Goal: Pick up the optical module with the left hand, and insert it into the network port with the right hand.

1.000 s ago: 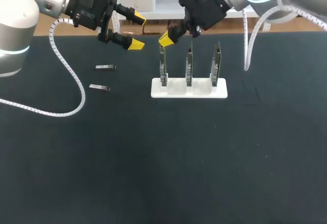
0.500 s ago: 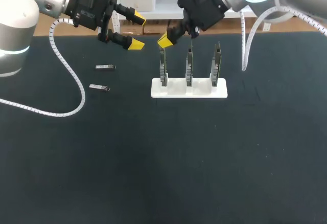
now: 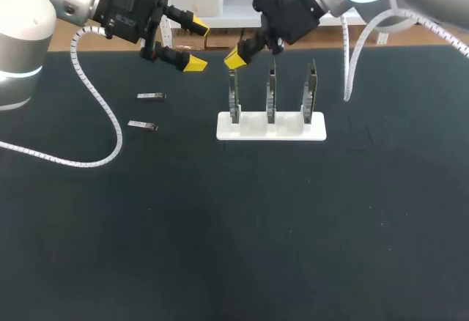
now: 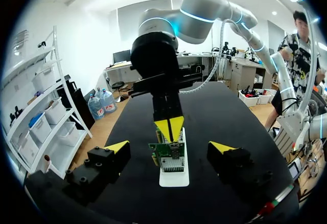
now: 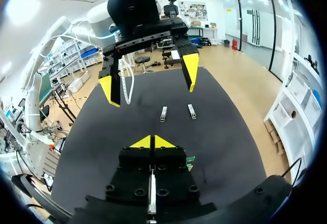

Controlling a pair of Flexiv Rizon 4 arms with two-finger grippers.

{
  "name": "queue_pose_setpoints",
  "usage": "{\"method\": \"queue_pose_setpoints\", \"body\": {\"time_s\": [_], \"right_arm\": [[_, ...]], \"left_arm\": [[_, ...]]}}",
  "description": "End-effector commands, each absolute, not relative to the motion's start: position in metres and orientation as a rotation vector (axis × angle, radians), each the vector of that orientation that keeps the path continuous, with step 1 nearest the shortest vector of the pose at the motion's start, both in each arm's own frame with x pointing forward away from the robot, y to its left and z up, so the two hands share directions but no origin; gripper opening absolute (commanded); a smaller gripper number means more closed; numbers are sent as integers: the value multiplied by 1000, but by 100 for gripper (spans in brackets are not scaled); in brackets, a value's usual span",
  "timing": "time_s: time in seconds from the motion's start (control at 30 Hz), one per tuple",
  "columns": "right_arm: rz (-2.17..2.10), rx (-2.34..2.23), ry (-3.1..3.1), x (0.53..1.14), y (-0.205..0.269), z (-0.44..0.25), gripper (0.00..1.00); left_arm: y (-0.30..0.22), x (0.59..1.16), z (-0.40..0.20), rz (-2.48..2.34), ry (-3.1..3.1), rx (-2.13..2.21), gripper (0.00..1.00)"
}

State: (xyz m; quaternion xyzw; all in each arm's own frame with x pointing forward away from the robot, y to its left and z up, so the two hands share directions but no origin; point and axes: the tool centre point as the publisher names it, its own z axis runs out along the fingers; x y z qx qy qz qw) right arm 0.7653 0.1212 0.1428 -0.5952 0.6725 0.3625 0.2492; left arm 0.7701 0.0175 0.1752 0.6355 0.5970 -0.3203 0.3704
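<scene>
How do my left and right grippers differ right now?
The left gripper has its jaws wide open; the right gripper has its jaws shut. The left gripper hangs beyond the far optical module, away from the boards; the right gripper sits just above the leftmost circuit board. Neither visibly holds anything.

Table (image 3: 220,248) matt dark; stand (image 3: 253,129) smooth white plastic; optical modules (image 3: 151,96) (image 3: 143,124) shiny metal.
</scene>
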Motion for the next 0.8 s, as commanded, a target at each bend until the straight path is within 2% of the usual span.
{"method": "queue_pose_setpoints", "body": {"time_s": [0.03,0.8], "right_arm": [[991,-1613,1829,765,120,137,0],[1012,-1582,1825,758,120,128,0]], "left_arm": [[17,772,176,-823,1537,1636,100],[17,772,176,-823,1537,1636,100]]}}
